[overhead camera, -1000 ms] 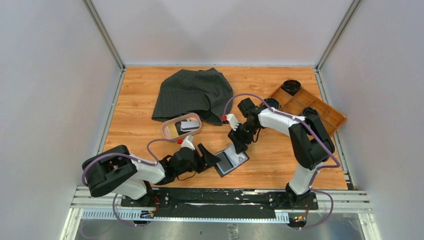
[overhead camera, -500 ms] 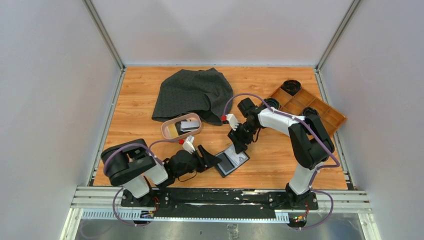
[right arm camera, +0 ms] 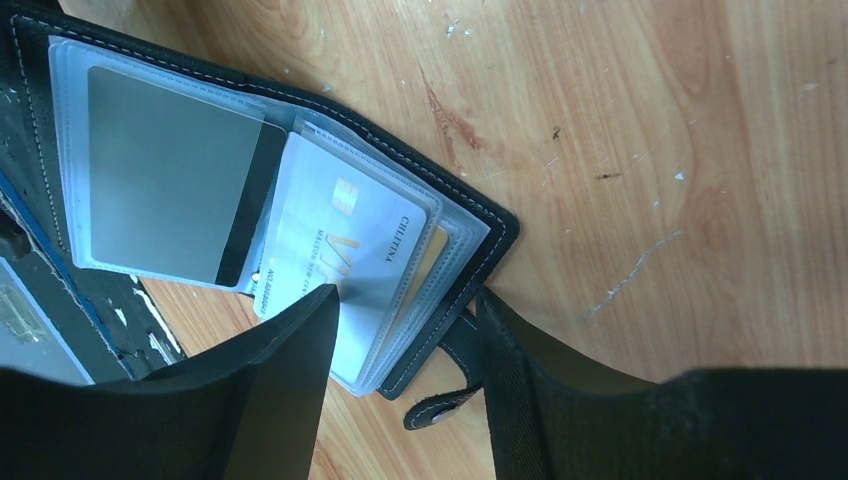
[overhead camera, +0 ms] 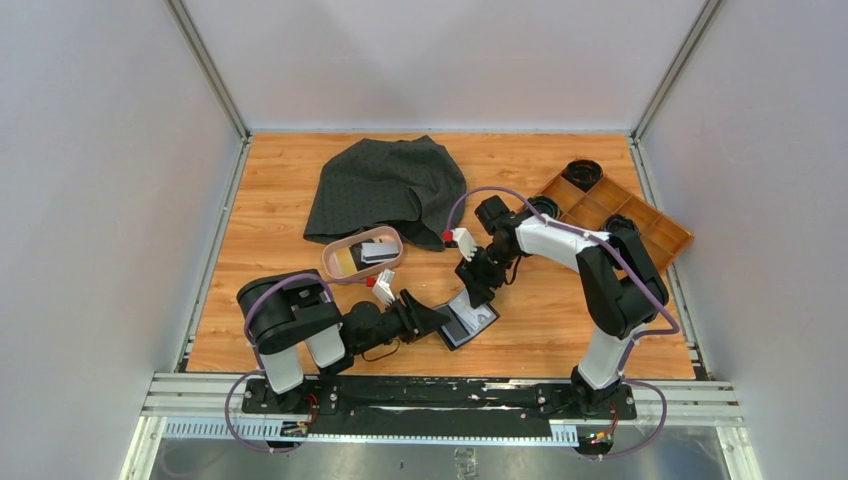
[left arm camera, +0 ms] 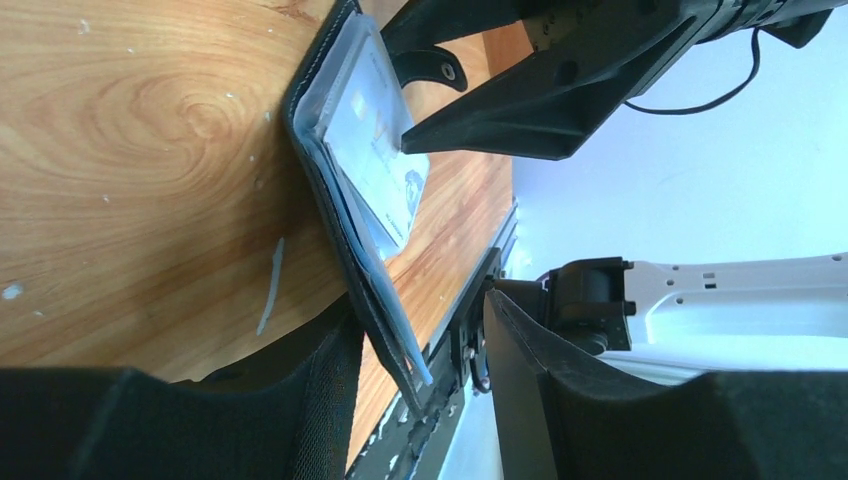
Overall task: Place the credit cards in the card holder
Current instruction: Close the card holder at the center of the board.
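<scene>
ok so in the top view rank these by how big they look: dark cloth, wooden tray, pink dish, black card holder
1. dark grey crumpled cloth
2. long wooden compartment tray
3. shallow pink oval dish and black bifold card holder: about alike, holder partly hidden, so unranked

Yellowish card point(right arm camera: 432, 252) mostly hidden beneath pale card point(right arm camera: 340, 245); card holder point(right arm camera: 497, 228) cropped left.

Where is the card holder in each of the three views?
Top external: the card holder lies open at centre, between the arms.
Left wrist: the card holder, upper centre, seen at a slant.
Right wrist: the card holder, upper left, open.
Shared landmark: the pale chip card in its clear sleeve, both wrist views.
</scene>
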Available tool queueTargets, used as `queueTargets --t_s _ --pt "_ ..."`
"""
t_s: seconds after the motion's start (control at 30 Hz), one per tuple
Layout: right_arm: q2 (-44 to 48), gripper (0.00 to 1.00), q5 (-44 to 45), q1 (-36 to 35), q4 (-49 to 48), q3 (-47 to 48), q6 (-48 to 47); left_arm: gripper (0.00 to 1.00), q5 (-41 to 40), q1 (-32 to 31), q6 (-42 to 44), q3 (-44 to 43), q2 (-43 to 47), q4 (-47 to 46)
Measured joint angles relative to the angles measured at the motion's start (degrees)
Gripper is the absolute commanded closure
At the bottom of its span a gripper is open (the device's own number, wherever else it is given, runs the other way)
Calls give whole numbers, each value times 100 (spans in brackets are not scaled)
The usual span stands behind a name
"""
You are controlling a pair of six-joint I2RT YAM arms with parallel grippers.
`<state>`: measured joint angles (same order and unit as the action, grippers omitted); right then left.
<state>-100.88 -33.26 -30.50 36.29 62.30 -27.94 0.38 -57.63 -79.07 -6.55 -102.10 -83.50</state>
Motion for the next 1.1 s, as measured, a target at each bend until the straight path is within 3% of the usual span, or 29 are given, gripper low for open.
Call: queueTargets --t_s 0.47,1.1 --pt "28 40 -444 201 197 0 -87 51 197 -24 24 -254 15 -44" --pt "785 40 -977 822 345 0 -216 50 245 -26 197 -929 17 564"
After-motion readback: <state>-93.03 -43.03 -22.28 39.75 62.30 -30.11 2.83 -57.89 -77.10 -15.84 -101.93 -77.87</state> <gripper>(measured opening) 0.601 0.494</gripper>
